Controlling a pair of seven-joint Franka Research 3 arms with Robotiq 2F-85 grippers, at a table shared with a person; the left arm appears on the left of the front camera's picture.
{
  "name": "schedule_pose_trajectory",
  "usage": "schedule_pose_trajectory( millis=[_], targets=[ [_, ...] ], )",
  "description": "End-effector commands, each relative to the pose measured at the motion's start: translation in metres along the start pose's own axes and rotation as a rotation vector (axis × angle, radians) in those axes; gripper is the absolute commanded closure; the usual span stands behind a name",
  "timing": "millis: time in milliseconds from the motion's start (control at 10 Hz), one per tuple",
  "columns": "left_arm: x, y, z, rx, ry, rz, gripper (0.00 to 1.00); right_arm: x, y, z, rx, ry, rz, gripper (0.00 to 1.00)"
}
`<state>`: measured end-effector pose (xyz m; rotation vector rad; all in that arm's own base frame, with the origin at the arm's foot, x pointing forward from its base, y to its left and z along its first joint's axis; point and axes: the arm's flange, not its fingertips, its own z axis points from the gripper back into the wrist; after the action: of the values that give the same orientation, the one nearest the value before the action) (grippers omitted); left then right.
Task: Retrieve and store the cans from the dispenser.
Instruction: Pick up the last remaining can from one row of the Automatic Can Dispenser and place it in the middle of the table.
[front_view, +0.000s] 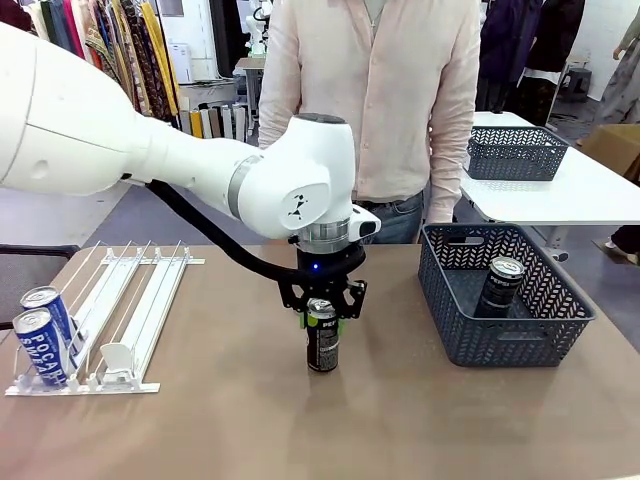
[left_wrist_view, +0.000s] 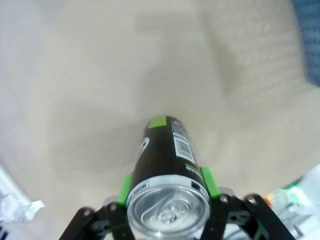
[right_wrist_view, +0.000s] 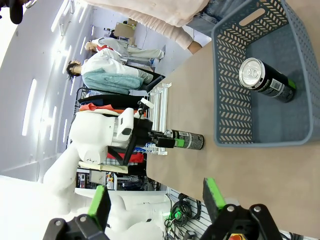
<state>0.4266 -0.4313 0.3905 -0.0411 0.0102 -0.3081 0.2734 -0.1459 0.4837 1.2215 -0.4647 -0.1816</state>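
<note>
Brown table (front_view: 230, 430) shared with a person (front_view: 370, 100) standing at the far edge. Left arm (front_view: 150, 150) reaches in to the table's middle, wrist pointing straight down. Dark grey mesh basket (front_view: 510, 342) on the table's right side; a second black can (front_view: 500, 285) leans tilted inside it, silver top up. Dispenser (front_view: 150, 300) lies at the left, two blue cans (front_view: 42, 345) lying in its leftmost lane against the front lip, one behind the other. Left gripper (front_view: 322, 310) clamped on the black can (front_view: 322, 345) near its top, green pads (left_wrist_view: 124, 187) on opposite sides; can upright at table centre, well apart from dispenser and basket, whether its base touches the tabletop cannot be told. Right gripper (right_wrist_view: 156, 192) off the table, fingers spread, nothing between them
</note>
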Motion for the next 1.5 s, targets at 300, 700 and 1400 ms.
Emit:
schedule_pose_trajectory(
  millis=[300, 700, 1400],
  targets=[
    [-0.003, 0.009, -0.001, 0.019, -0.022, -0.010, 0.89, 0.003, 0.000, -0.002, 0.029, -0.015, 0.026, 0.00],
    [-0.006, 0.014, 0.007, 0.009, -0.011, -0.017, 0.00, 0.003, 0.000, -0.002, 0.029, -0.015, 0.026, 0.00],
    [-0.043, 0.224, 0.164, -0.561, -0.019, 0.193, 0.00, 0.003, 0.000, -0.002, 0.029, -0.015, 0.026, 0.00]
  ],
)
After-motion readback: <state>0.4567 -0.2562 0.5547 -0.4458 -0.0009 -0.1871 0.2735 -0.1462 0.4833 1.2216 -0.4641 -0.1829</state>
